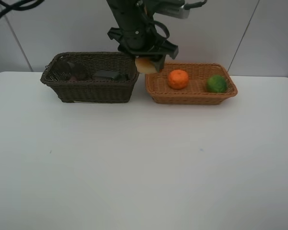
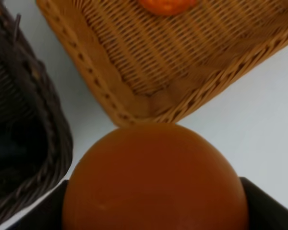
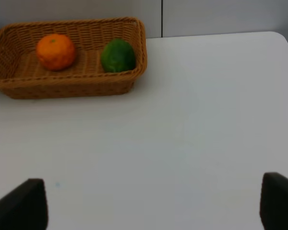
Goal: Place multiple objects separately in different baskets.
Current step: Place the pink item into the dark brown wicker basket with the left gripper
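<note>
Desk (image 1: 144,167): flat, matte white surface, two woven baskets set side by side near its far edge, close together with a narrow gap between them.

Dark brown basket (image 1: 90,76): rectangular, deep-walled, coarse wicker weave with a braided rim. Inside lie dark items: a flat black rectangular bottle (image 1: 108,74) and, at the far left end, a rounded translucent cup (image 1: 62,69); details hard to resolve in the shadow.

Light tan basket (image 1: 191,84): rectangular, shallower, finer orange-tan weave, flared walls. It holds an orange (image 1: 178,79), round with dimpled peel, left of centre, and a green lime (image 1: 216,84), smooth and slightly oval, near the right end. The two fruits sit apart, not touching.

Left pincer (image 1: 147,63): hangs above the gap between the baskets, at the near-left corner of the tan basket. It grips a red-orange round fruit (image 2: 153,179); skin smooth, glossy, shading to pale yellow. In the left wrist view the fruit fills the lower frame between the black fingers (image 2: 266,206), with the tan basket's corner directly beyond it and the dark basket's rim off to one side.

Right pincer (image 3: 153,203): jaws spread wide, nothing between them; only bare desk shows between the two black fingertips. The tan basket lies well ahead of it.
</note>
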### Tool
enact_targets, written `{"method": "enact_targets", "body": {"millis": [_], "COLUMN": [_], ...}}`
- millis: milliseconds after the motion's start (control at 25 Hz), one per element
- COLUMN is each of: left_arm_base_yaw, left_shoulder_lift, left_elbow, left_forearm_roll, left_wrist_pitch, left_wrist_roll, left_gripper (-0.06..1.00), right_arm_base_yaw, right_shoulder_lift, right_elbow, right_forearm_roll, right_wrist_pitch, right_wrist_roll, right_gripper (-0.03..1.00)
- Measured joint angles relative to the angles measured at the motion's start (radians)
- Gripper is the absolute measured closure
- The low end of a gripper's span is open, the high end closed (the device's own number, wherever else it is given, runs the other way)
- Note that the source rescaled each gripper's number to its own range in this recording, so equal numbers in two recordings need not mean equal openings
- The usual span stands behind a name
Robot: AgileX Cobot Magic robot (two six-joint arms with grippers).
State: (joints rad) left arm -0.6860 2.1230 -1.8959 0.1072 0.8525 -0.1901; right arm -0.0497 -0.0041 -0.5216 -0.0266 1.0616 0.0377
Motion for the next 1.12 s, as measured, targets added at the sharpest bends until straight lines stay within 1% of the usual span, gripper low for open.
{"method": "enact_targets", "body": {"millis": [80,160,240,400,680,760,920,1120], "left_arm_base_yaw": [-0.003,-0.003,-0.003,-0.003,-0.003,-0.003,-0.001,0.001], "left_shoulder_lift": [0.062,0.113,0.152,0.208,0.291,0.316,0.353,0.375], "left_elbow": [-0.096,-0.161,-0.193,-0.198,-0.200,-0.200,-0.200,-0.200], "left_forearm_roll": [-0.001,-0.001,-0.001,-0.001,0.004,0.016,0.048,0.051], "left_wrist_pitch": [0.014,0.011,-0.021,-0.124,-0.335,-0.374,-0.417,-0.423], "left_wrist_roll": [0.001,0.003,0.003,0.003,0.012,0.018,0.022,0.022], "left_gripper": [0.17,0.17,0.17,0.17,0.17,0.17,0.17,0.17], "right_arm_base_yaw": [0.000,0.000,0.000,0.000,0.000,0.000,0.000,0.000], "right_shoulder_lift": [0.000,0.000,0.000,0.000,0.000,0.000,0.000,0.000], "right_elbow": [0.000,0.000,0.000,0.000,0.000,0.000,0.000,0.000], "right_forearm_roll": [0.000,0.000,0.000,0.000,0.000,0.000,0.000,0.000], "right_wrist_pitch": [0.000,0.000,0.000,0.000,0.000,0.000,0.000,0.000], "right_wrist_roll": [0.000,0.000,0.000,0.000,0.000,0.000,0.000,0.000], "right_gripper": [0.05,0.05,0.05,0.05,0.05,0.05,0.05,0.05]}}
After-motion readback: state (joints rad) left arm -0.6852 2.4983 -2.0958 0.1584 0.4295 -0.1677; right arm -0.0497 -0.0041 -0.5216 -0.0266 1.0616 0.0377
